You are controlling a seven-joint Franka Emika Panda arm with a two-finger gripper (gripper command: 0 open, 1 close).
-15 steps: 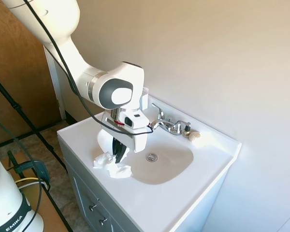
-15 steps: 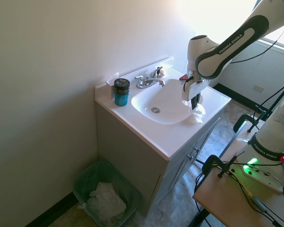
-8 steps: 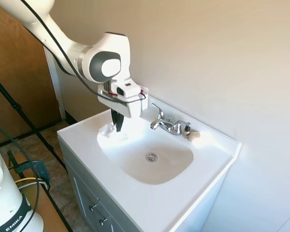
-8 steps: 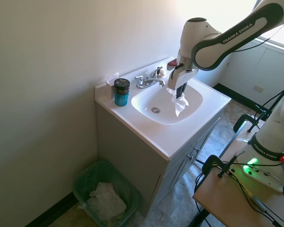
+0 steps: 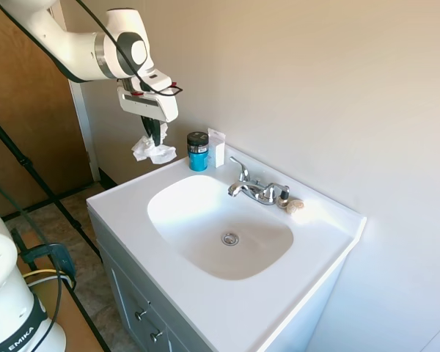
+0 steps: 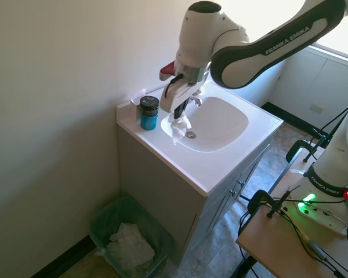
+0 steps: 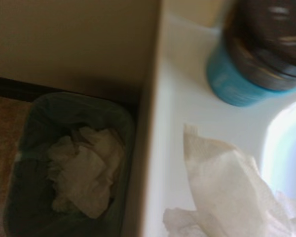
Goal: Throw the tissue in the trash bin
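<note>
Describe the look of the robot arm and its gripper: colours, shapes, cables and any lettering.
The arm is glossy white with rounded, bulbous joints and dark grey bands; one band carries white "FRANKA EMIKA" lettering. A grey disc caps the wrist joint. A black cable runs along the arm to a boxy white wrist block with a red part. The gripper has two slim dark fingers.

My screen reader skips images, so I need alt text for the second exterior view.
A white robot arm's pincer holds a crumpled tissue above a white bathroom sink. A green-lined trash bin with paper inside sits on the floor beside the vanity.
</note>
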